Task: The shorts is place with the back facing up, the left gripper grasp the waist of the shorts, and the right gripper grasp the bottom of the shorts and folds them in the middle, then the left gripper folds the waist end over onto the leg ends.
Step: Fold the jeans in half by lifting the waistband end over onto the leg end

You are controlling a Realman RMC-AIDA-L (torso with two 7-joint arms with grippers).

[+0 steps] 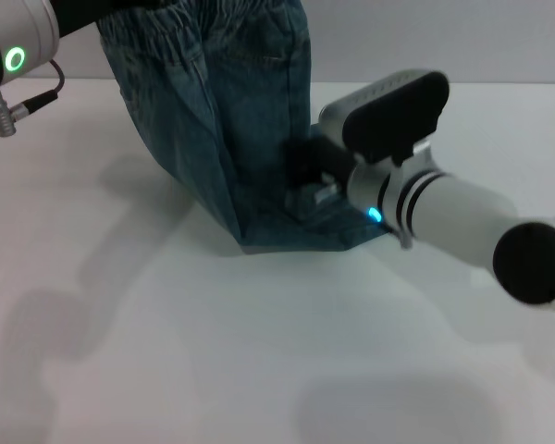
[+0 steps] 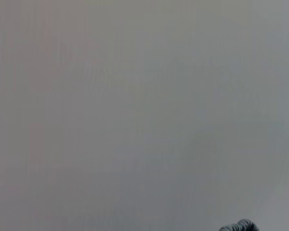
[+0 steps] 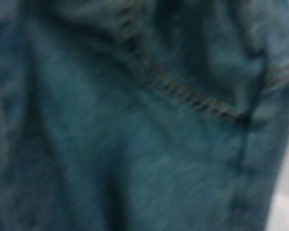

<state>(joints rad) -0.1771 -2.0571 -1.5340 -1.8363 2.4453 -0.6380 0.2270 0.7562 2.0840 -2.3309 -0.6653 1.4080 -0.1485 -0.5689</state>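
Observation:
The blue denim shorts (image 1: 213,139) hang folded lengthwise, sloping from the top of the head view down to the white table. Their ruffled waist (image 1: 190,32) is raised at the top edge, where my left gripper (image 1: 102,11) meets it, mostly cut off beyond the green-lit arm. The bottom of the shorts (image 1: 296,242) rests on the table. My right gripper (image 1: 303,171), on the blue-lit arm, is shut on the right edge of the denim just above the hem. Denim with a stitched seam (image 3: 192,98) fills the right wrist view.
The white table (image 1: 259,361) spreads in front of and to both sides of the shorts, with arm shadows on it. The left wrist view shows only a plain grey surface and a small dark ruffled bit (image 2: 238,226) at its edge.

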